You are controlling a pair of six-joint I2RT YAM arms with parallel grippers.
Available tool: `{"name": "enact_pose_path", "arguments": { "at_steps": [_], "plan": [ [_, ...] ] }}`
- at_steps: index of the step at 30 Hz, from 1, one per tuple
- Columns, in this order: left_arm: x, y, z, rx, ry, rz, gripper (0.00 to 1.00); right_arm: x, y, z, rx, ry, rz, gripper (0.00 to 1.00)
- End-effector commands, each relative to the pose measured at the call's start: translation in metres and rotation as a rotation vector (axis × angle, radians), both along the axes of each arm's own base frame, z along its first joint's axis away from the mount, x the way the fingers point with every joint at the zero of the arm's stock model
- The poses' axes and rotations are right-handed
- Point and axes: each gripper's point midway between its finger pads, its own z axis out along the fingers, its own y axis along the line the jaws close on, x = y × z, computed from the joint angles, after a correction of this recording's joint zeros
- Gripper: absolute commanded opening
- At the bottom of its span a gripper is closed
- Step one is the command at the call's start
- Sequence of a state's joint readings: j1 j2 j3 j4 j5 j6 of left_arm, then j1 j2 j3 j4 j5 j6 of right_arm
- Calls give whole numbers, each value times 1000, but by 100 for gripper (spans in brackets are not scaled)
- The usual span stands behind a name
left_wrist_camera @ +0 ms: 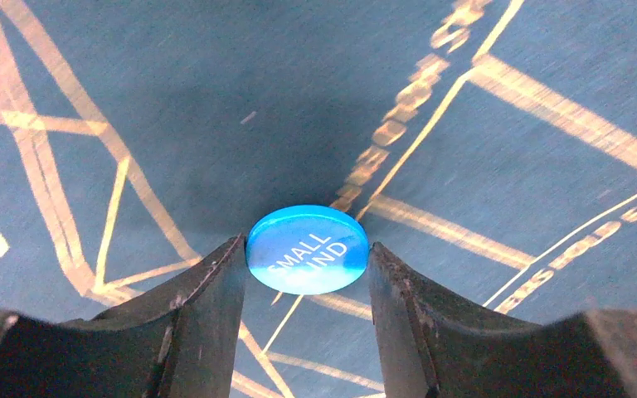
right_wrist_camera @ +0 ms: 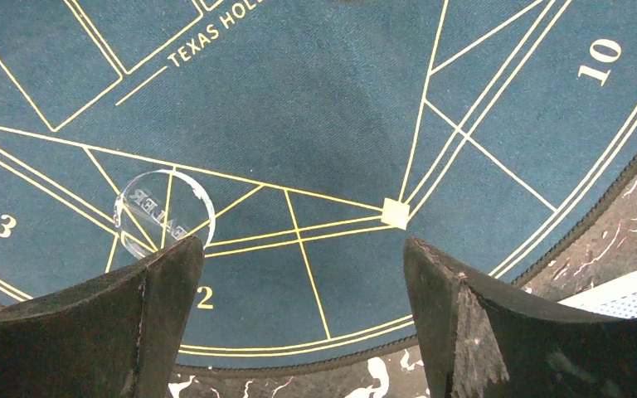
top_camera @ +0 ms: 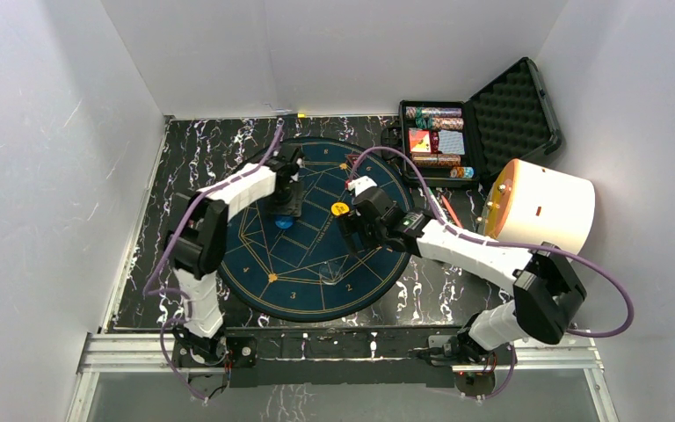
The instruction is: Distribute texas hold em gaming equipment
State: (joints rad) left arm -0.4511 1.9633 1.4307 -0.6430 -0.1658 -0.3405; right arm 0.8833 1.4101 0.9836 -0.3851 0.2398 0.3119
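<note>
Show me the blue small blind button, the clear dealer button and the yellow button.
blue small blind button (left_wrist_camera: 307, 249), left wrist view, printed face
clear dealer button (right_wrist_camera: 164, 211), right wrist view, centre
yellow button (top_camera: 339, 208), top external view, top face

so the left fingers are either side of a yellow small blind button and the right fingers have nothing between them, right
Not quite. The small blind button between the left fingers is blue, not yellow, as the left wrist view shows. The yellow button lies apart on the mat in the top view. The right fingers do have nothing between them.
</note>
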Motion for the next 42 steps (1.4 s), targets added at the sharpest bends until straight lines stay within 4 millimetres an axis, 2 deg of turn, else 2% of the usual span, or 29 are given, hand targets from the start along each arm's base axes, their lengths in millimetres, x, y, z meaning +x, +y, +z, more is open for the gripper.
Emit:
{"name": "enact_pose_path", "arguments": {
  "at_steps": [1,3,6,13,17,22,23,27,30,33,37,40,42],
  "plan": [
    [-19,46,52,-25,-86,102,41,21,21,25,64,-71,20,98],
    [-32,64,55,-42,-89,150,42,23,25,23,70,-66,27,98],
    [-46,80,48,-75,-72,192,43,26,32,20,79,-62,43,98],
    [-48,83,22,-76,-19,205,43,41,40,19,69,-56,30,98],
    [-51,80,6,-91,21,198,44,62,33,18,44,-51,-27,98],
    [-50,95,3,-18,5,224,56,95,36,8,23,-21,-54,98],
    [-49,97,5,-9,-3,226,59,100,39,-2,8,1,-52,98],
    [-43,98,10,4,-9,225,80,116,48,-23,-42,42,-46,98],
    [-42,98,31,-9,-48,215,89,124,52,-38,-74,68,-46,98],
    [-40,93,75,-60,-129,190,98,132,58,-50,-89,78,-35,96],
    [-43,84,134,-154,-251,148,98,141,61,-61,-102,94,-46,87],
    [-52,71,155,-244,-286,117,98,143,60,-67,-106,97,-51,82],
    [-57,62,162,-301,-297,102,98,144,59,-71,-108,98,-53,80]
  ]
}}
